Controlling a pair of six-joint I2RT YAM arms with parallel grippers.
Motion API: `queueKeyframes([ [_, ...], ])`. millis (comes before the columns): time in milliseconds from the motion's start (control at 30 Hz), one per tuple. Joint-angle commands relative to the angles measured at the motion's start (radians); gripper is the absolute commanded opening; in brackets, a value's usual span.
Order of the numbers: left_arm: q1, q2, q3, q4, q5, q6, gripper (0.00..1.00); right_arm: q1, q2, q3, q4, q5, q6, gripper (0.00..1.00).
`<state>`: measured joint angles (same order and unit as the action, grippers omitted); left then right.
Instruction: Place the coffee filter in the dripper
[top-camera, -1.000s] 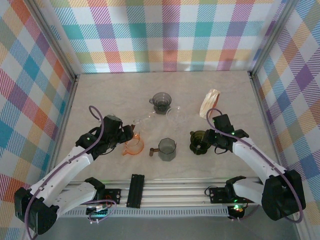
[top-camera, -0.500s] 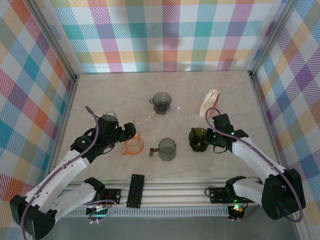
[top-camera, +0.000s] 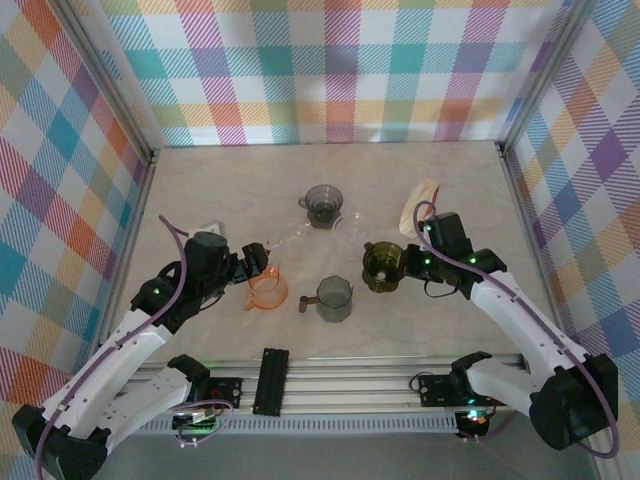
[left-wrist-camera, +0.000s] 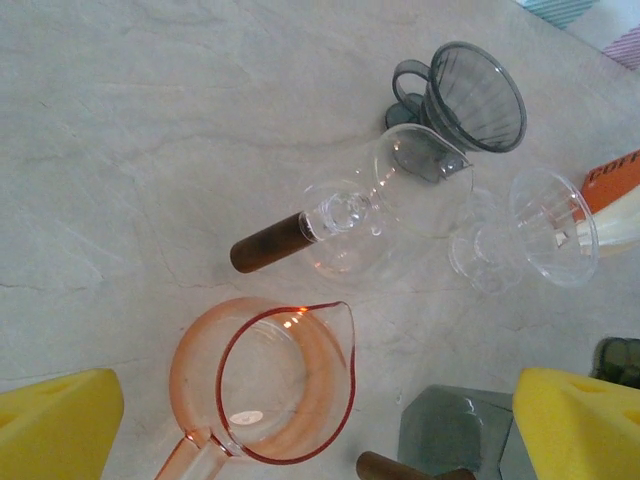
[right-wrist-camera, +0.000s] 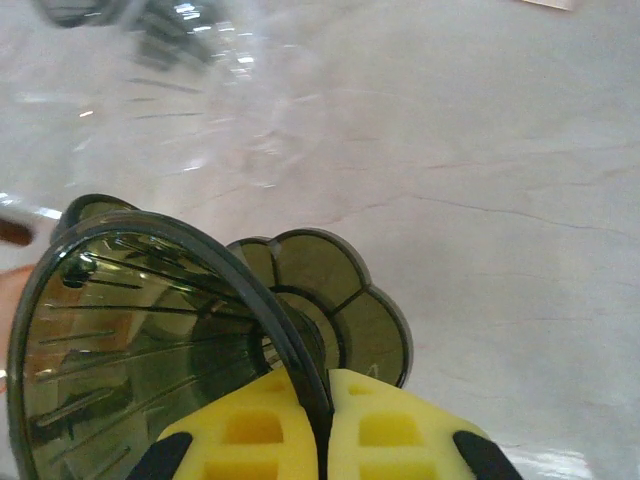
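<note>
Between my right fingers (right-wrist-camera: 400, 435), pressed tight together, sits the rim of the olive-green dripper (right-wrist-camera: 150, 320); the wall of its cone is pinched between my two yellow pads. The dripper is tipped over, mouth turned back toward my wrist, its scalloped base (right-wrist-camera: 335, 300) pointing away from it. From above, my right gripper (top-camera: 412, 262) holds it right of the table's (top-camera: 220, 190) middle. The coffee filter (top-camera: 420, 205) is a pale stack standing on edge just behind that gripper, toward the back right, apart from the dripper and not in it.

Left of the dripper and a little nearer stands a grey cup (top-camera: 333, 297) with a brown handle. Behind it, a clear glass carafe (left-wrist-camera: 350, 215) with a brown grip stands upright beside a clear glass funnel (left-wrist-camera: 535, 230), and a smoke-grey dripper (left-wrist-camera: 470, 95) stands upright beyond them.

My left gripper (top-camera: 254, 262) hangs over an orange glass pitcher (left-wrist-camera: 265, 385), jaws spread wide, pads (left-wrist-camera: 55, 425) holding nothing.
</note>
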<state>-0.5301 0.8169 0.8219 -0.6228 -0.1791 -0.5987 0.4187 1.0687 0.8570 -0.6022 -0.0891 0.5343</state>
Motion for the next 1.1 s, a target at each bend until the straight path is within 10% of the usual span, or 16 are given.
queueKeyframes([
  [0, -0.01, -0.029, 0.03, -0.005, -0.037, 0.018, 1.0, 0.078, -0.007, 0.091, -0.045, -0.063, -0.01, 0.0],
  [433, -0.01, -0.066, 0.024, -0.027, -0.052, 0.009, 1.0, 0.302, 0.192, 0.273, -0.086, -0.042, 0.008, 0.0],
  [1067, -0.01, -0.078, 0.008, -0.022, -0.07, 0.014, 1.0, 0.331, 0.243, 0.214, -0.055, -0.005, 0.026, 0.0],
])
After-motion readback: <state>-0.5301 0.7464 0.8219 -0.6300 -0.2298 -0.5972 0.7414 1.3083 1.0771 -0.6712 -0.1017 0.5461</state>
